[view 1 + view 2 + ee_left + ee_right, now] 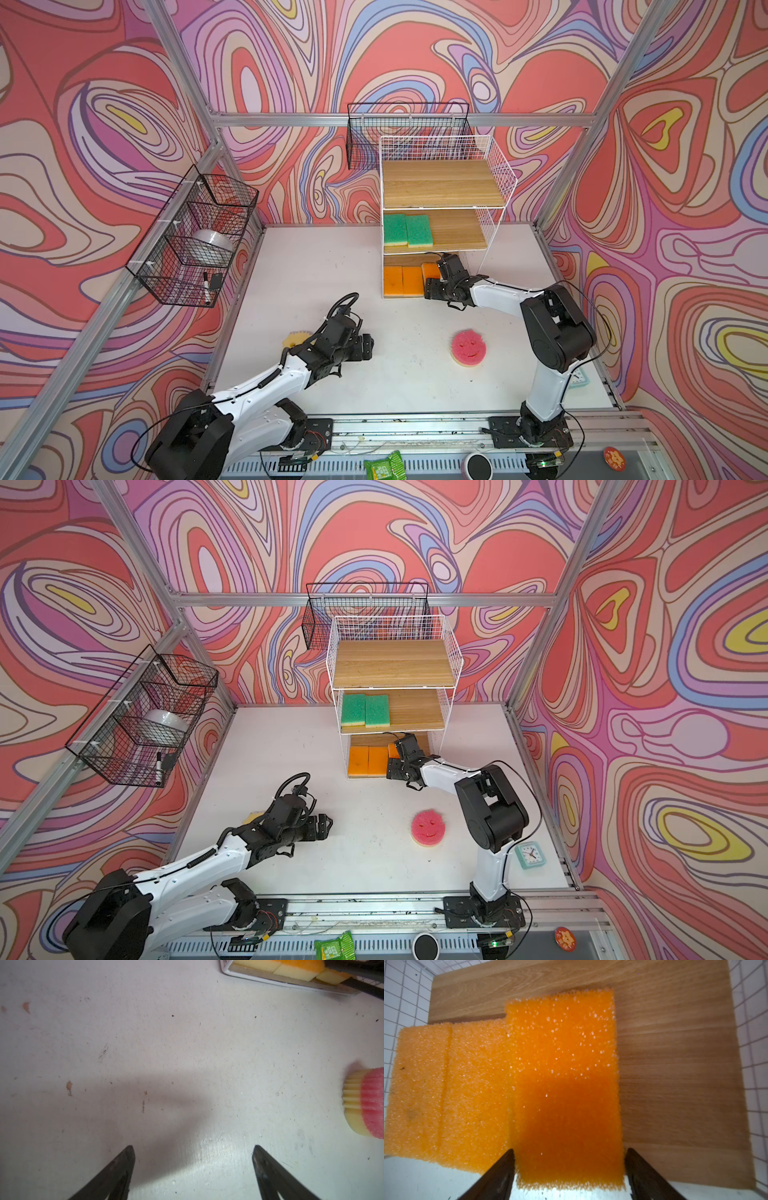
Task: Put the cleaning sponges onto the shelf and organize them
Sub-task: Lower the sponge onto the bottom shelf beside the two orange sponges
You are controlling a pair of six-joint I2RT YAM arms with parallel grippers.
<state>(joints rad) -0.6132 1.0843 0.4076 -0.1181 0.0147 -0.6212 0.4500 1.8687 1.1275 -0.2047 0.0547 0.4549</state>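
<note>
The shelf (pixel 494 183) (pixel 451 658) stands at the back in both top views. Two green sponges (pixel 407 229) lie on its middle board. Two orange sponges (pixel 402 280) (pixel 446 1088) lie on the bottom board. A third orange sponge (pixel 564 1076) (pixel 430 270) lies beside them, between the fingers of my open right gripper (pixel 569 1151) (pixel 433 276) without being pinched. A pink smiley sponge (pixel 468 347) (pixel 367 1103) lies on the table. A yellow sponge (pixel 295 337) peeks out behind my left arm. My left gripper (pixel 193 1147) (pixel 370 347) hangs open and empty over bare table.
Black wire baskets hang on the left wall (pixel 195 232) and behind the shelf (pixel 407 129). A mint clock (pixel 530 855) sits by the right arm's base. A green packet (pixel 384 465), a round black-and-white object (pixel 477 465) and a red disc (pixel 614 457) lie along the front rail.
</note>
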